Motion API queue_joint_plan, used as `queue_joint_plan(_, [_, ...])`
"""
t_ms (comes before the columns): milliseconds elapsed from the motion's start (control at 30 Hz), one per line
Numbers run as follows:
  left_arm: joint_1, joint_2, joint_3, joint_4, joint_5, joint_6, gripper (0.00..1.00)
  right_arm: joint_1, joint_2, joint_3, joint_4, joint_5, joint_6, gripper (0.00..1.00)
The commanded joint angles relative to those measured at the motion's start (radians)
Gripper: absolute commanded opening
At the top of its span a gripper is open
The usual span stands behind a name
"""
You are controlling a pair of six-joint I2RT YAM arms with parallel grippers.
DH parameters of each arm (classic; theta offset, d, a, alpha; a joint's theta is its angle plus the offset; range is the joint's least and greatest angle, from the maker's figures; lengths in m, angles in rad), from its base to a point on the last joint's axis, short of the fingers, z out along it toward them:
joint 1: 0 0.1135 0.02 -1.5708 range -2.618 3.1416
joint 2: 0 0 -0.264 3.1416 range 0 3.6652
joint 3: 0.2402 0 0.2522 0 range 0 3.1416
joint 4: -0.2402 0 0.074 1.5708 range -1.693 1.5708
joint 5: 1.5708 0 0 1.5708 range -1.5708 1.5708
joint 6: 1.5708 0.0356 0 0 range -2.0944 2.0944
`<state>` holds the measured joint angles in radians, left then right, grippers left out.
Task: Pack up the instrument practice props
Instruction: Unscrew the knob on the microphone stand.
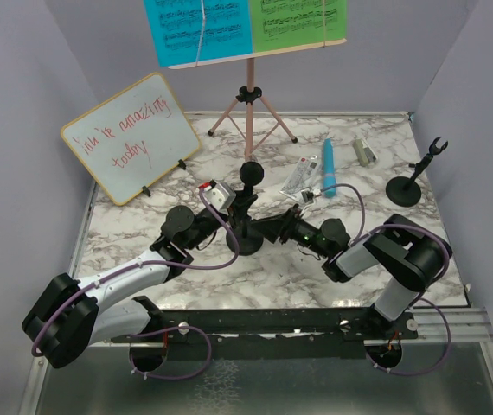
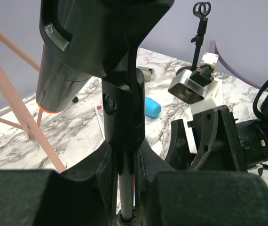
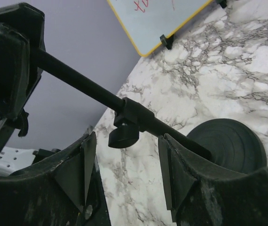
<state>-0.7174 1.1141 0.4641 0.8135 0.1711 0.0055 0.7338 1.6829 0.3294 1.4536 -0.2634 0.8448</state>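
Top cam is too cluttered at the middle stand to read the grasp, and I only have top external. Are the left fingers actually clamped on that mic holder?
Observer: Yes. The left wrist view shows the left fingers shut on the thin pole of the mic holder, just below its swivel joint.
Operator: Right side?
Observer: In the right wrist view the right fingers are open, one on either side of the same pole, at the clamp knob well above the round base.
Operator: Is the mic in the clip?
Observer: Yes. The black microphone sits tilted in the clip, and it has an orange ring at its lower end.
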Motion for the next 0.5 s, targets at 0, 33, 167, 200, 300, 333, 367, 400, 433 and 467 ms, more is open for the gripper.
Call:
queue_joint_plan(0, [0.000, -0.014, -0.019, -0.030, 0.010, 0.015, 0.00, -0.010, 0.044, 0.034, 0.132, -0.039, 0.113, 0.59])
queue_joint_plan(33, [0.000, -0.013, -0.019, -0.030, 0.009, 0.016, 0.00, -0.013, 0.053, 0.035, 0.147, -0.042, 0.123, 0.58])
queue_joint_plan(167, [0.000, -0.007, -0.016, -0.030, 0.011, 0.016, 0.00, -0.023, 0.079, 0.049, 0.158, -0.063, 0.155, 0.52])
queue_joint_plan(200, [0.000, -0.008, -0.016, -0.030, 0.010, 0.016, 0.00, -0.023, 0.085, 0.052, 0.159, -0.065, 0.161, 0.51])
queue_joint_plan(300, [0.000, -0.008, -0.016, -0.030, 0.012, 0.016, 0.00, -0.026, 0.103, 0.054, 0.181, -0.072, 0.171, 0.46])
queue_joint_plan(333, [0.000, -0.009, -0.016, -0.030, 0.012, 0.016, 0.00, -0.027, 0.107, 0.053, 0.187, -0.072, 0.174, 0.44])
queue_joint_plan(367, [0.000, -0.010, -0.016, -0.030, 0.011, 0.016, 0.00, -0.029, 0.109, 0.053, 0.196, -0.075, 0.175, 0.42])
queue_joint_plan(400, [0.001, -0.008, -0.016, -0.030, 0.013, 0.015, 0.00, -0.031, 0.112, 0.053, 0.201, -0.079, 0.174, 0.39])
queue_joint_plan(433, [0.001, -0.008, -0.016, -0.030, 0.012, 0.016, 0.00, -0.032, 0.112, 0.053, 0.201, -0.084, 0.169, 0.35])
queue_joint_plan(467, [0.001, -0.007, -0.016, -0.030, 0.013, 0.015, 0.00, -0.033, 0.112, 0.054, 0.196, -0.087, 0.163, 0.31])
